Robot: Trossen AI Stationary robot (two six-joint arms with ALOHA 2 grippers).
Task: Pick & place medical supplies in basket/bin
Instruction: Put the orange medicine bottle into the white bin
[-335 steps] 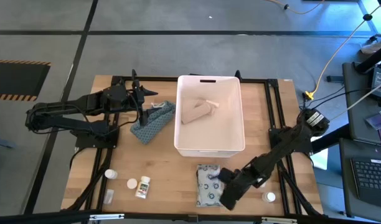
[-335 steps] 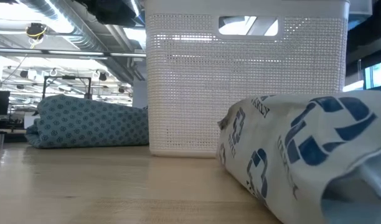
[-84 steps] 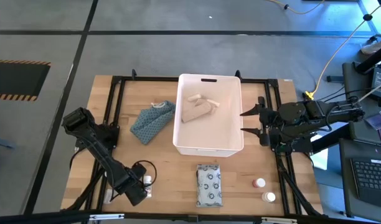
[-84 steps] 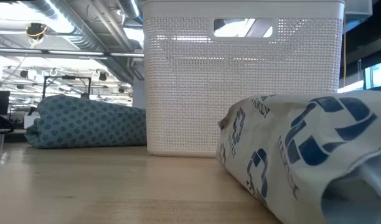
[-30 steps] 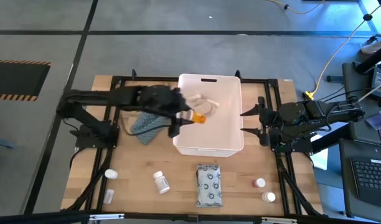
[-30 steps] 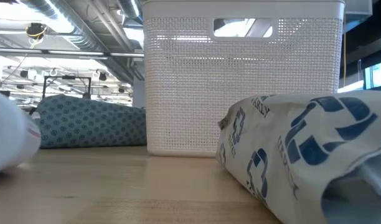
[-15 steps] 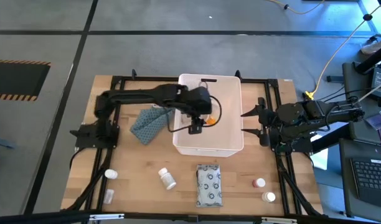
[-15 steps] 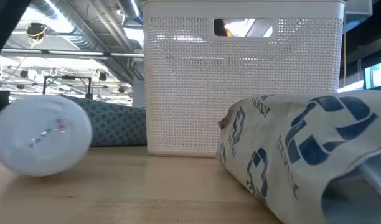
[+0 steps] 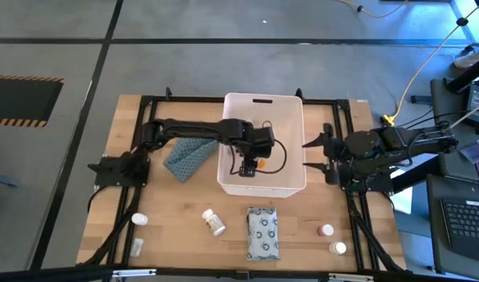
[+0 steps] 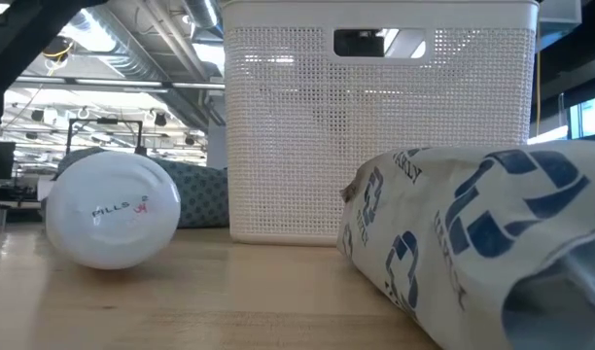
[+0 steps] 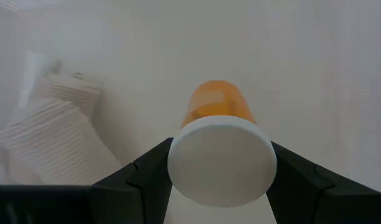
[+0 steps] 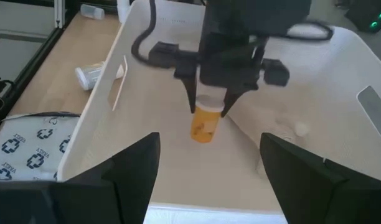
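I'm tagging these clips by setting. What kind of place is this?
Probably a robotics lab or workshop: a wooden table on a concrete floor, exposed ceiling ducts overhead, and a desk with a keyboard and loose cables alongside.

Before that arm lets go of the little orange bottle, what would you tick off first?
1. Left gripper holds the orange bottle by its white cap: ok.
2. Bottle hangs inside the white bin, over its floor: ok.
3. Bare floor under the bottle, bandage roll off to one side: ok.
4. Right gripper waits open beside the bin, outside its wall: ok.
5. Gap between bottle and floor: cannot tell.
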